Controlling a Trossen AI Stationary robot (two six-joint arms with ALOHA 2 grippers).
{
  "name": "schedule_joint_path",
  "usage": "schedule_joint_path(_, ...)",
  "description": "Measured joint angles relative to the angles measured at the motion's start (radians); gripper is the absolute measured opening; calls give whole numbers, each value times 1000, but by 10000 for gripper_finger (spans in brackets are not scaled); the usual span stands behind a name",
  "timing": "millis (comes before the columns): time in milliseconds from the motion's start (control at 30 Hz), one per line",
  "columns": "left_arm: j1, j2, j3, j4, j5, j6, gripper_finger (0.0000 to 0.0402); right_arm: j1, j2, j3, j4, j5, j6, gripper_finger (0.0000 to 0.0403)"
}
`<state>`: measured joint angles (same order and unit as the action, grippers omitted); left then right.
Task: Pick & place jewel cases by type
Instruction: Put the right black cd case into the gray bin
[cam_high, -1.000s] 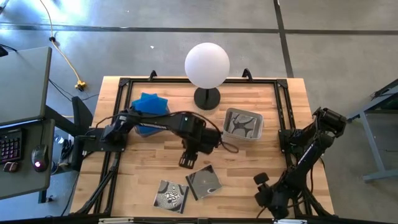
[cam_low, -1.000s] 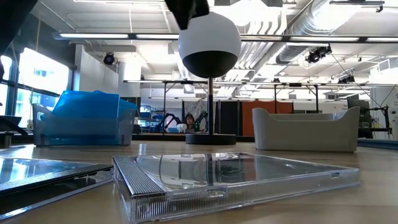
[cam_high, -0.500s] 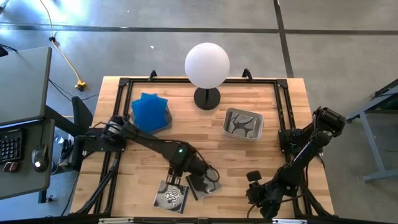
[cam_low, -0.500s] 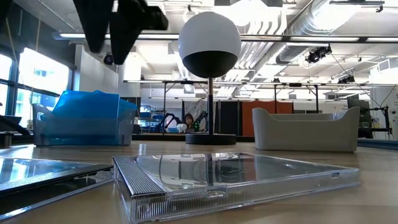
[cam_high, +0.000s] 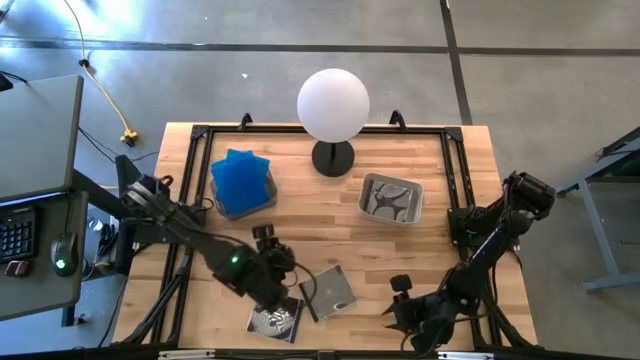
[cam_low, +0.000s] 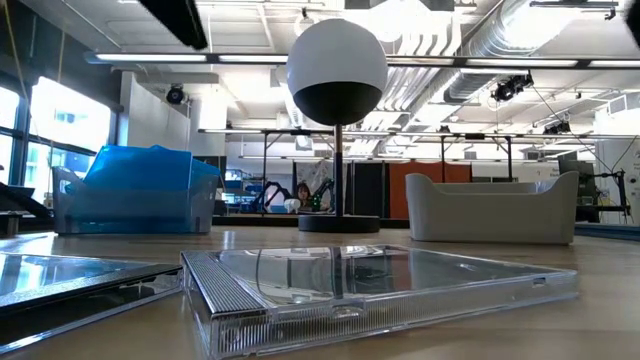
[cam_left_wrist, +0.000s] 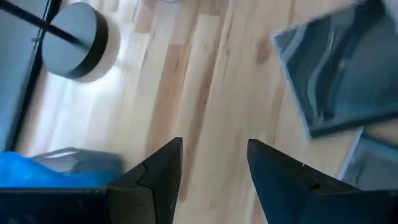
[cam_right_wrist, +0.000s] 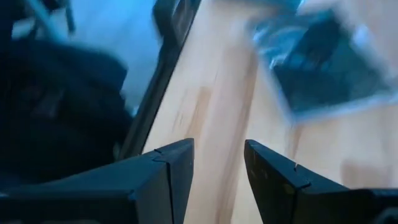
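Two flat square jewel cases, lower centre of frame: swirl-patterned case and glossy dark case on grained wood table; left gripper released, empty; right gripper likewise, lower right.

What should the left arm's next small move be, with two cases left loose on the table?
Probably lower the left gripper onto the swirl-patterned case at the near edge. Its fingers stand apart with nothing between them, and it hangs well above that case. The dark case lies beside it, and the right gripper waits open at the near right.
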<state>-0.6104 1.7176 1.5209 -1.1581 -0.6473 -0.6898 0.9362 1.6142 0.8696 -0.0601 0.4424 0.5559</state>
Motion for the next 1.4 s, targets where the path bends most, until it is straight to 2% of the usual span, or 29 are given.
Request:
schedule_joint_path(100, -13, -15, -111, 112, -12, -81, 177, -10, 0, 0, 79, 111, -92, 138)
schedule_joint_path(267, -2, -14, -249, 368, 49, -126, 177, -37, 0, 0, 187, 246, -242, 138)
schedule_joint_path(333, 15, -10, -289, 493, 115, -110, 177, -54, 0, 0, 207, 260, -265, 138)
schedule_joint_path(400, 42, -9, -316, 584, 214, -113, 177, -77, 0, 0, 204, 241, -278, 138)
schedule_joint_path(500, 85, 8, -339, 725, 264, -179, 177, -120, 12, 0, 197, 150, -296, 138)
schedule_joint_path(633, 136, 51, -355, 761, 284, -155, 177, -191, 64, 0, 206, 6, -311, 138)
schedule_joint_path(800, 202, 98, -355, 766, 354, -145, 177, -248, 144, 0, 280, -83, -341, 139)
schedule_joint_path(933, 253, 124, -354, 778, 447, -100, 177, -251, 170, 1, 311, -85, -404, 157)
schedule_joint_path(1100, 297, 154, -354, 825, 593, -21, 177, -237, 187, 1, 318, -82, -417, 199)
schedule_joint_path(1267, 331, 180, -354, 905, 656, 5, 177, -222, 238, 1, 326, -75, -485, 224)
schedule_joint_path(1400, 339, 183, -354, 926, 695, -14, 177, -219, 286, 1, 335, -9, -513, 223)
